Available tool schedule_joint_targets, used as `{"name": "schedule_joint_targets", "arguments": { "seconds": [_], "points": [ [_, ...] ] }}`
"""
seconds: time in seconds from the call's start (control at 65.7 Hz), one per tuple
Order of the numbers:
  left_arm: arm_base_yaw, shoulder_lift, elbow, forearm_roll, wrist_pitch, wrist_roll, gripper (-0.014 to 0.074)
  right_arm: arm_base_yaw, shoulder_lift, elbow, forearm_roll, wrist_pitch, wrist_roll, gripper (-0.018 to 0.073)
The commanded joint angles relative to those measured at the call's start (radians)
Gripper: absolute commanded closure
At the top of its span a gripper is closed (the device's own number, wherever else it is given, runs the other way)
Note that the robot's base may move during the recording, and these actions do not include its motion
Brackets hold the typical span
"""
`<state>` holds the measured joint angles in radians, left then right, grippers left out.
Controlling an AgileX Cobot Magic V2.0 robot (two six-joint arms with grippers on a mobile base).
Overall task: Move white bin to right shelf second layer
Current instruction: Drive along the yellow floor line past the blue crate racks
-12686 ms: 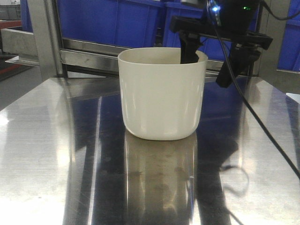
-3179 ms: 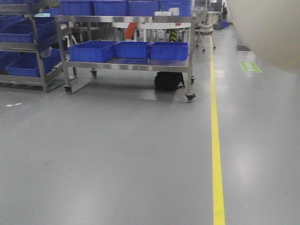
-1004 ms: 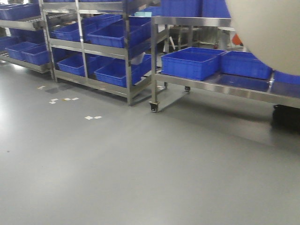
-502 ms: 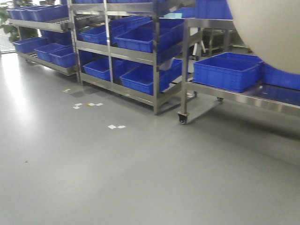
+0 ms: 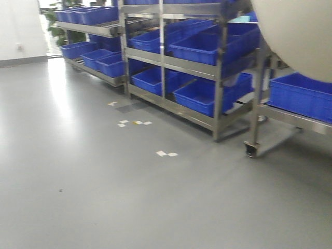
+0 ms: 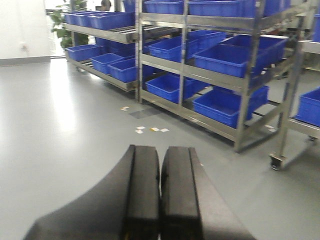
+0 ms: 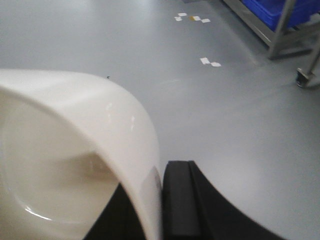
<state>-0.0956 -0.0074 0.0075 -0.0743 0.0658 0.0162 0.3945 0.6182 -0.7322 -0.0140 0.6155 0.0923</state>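
Note:
The white bin fills the top right corner of the front view, hanging close to the camera above the floor. In the right wrist view the white bin shows its open mouth and smooth rim. My right gripper is shut on its wall, one finger inside and one outside. My left gripper is shut with nothing in it and hangs over the grey floor. Steel racks stand ahead. I cannot tell which level is the right shelf second layer.
Blue crates fill the tiered racks, which run back to the left towards a white wall. A wheeled steel cart with a blue crate stands at the right. White paper scraps lie on the grey floor.
The view has swung left: racks and cart have slid to the right in the frame, and a white wall has come in at the left. The bin has been lifted off the steel table into the top right corner and is now held.

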Motion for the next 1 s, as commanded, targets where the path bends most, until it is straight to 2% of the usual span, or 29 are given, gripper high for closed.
{"name": "schedule_joint_targets", "arguments": {
  "seconds": [0.0,0.989],
  "points": [
    [-0.006,-0.003,0.037,-0.001,-0.086,-0.007,0.0512,-0.003,0.002,-0.033,-0.005,-0.095,-0.002,0.0506],
    [-0.006,-0.003,0.037,-0.001,-0.086,-0.007,0.0512,-0.003,0.002,-0.033,-0.005,-0.095,-0.002,0.0506]
  ]
}}
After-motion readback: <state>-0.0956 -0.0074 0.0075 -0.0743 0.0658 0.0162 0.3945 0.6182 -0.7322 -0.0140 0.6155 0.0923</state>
